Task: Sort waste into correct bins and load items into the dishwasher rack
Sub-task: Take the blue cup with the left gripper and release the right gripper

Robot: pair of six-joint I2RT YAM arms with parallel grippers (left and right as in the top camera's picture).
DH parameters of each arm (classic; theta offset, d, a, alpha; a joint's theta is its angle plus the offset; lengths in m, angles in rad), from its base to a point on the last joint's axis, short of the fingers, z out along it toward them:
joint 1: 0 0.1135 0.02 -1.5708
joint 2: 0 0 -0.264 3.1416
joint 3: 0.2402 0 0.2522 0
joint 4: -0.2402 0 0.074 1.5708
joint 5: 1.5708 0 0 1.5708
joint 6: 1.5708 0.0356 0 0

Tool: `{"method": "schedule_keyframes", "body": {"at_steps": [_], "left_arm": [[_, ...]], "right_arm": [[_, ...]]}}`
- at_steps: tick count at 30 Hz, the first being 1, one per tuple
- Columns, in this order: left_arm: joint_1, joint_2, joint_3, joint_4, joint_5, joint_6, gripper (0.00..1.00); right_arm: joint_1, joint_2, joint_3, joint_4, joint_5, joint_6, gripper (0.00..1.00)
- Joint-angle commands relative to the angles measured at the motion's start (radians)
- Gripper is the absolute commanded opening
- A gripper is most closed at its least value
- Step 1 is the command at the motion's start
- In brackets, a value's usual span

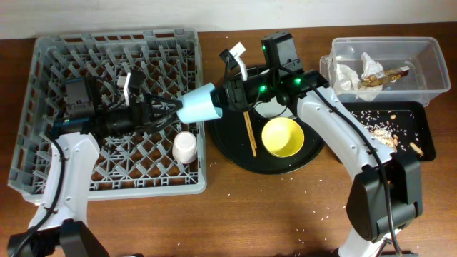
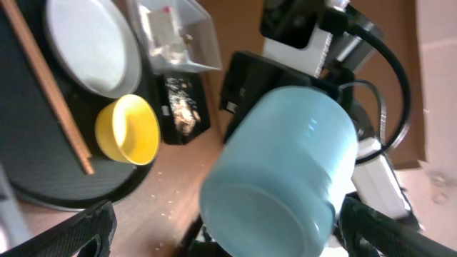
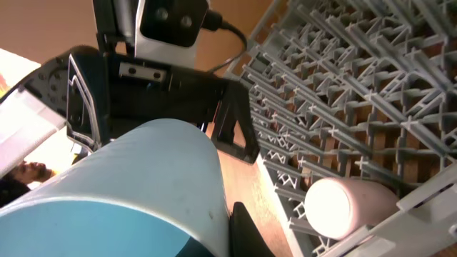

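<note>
The right gripper (image 1: 223, 100) pinches the light blue cup (image 1: 200, 106) by the end opposite its base. It holds the cup on its side over the right edge of the dishwasher rack (image 1: 114, 37). The left gripper (image 1: 166, 109) faces the cup's base with fingers (image 2: 78, 228) spread wide; whether they touch it is unclear. 1 pinkish-white cup (image 1: 185, 147) lies in the rack. The clear tub (image 1: 435, 64) holds napkins (image 1: 348, 77) and a wrapper (image 1: 389, 73). The shallow black tray (image 1: 421, 118) holds food scraps (image 1: 378, 132). The round black tray (image 1: 228, 146) carries the yellow bowl (image 1: 282, 137), the chopsticks (image 1: 250, 132) and the plate (image 2: 93, 50), which the right arm mostly hides from overhead.
</note>
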Motion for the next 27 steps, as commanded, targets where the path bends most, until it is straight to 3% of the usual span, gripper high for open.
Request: {"method": "schedule_keyframes", "body": {"at_steps": [1, 6, 13, 16, 20, 21, 23, 27], "left_arm": [[0.005, 0.007, -0.007, 0.005, 0.124, 0.035, 0.99], [0.005, 0.007, -0.007, 0.005, 0.181, 0.046, 0.99], [0.005, 0.007, -0.007, 0.005, 0.181, 0.046, 0.98], [0.005, 0.007, -0.007, 0.005, 0.18, 0.046, 0.78], [0.005, 0.007, -0.007, 0.005, 0.179, 0.046, 0.77], [0.005, 0.007, -0.007, 0.005, 0.179, 0.046, 0.77], [0.006, 0.007, -0.007, 0.006, 0.174, 0.046, 0.72], [0.005, 0.007, -0.007, 0.005, 0.056, 0.046, 0.67]], "right_arm": [[0.025, 0.003, -0.003, 0.015, 0.082, 0.051, 0.04], [0.072, 0.003, -0.003, 0.151, 0.13, 0.137, 0.04], [0.151, 0.022, -0.003, 0.165, 0.157, 0.144, 0.04], [0.156, 0.052, -0.003, 0.167, 0.158, 0.15, 0.04], [0.156, 0.052, -0.003, 0.182, 0.199, 0.163, 0.04], [0.155, 0.052, -0.003, 0.182, 0.204, 0.163, 0.13], [0.154, 0.052, -0.003, 0.182, 0.216, 0.163, 0.46], [0.132, 0.052, -0.003, 0.182, 0.22, 0.162, 0.49]]}}
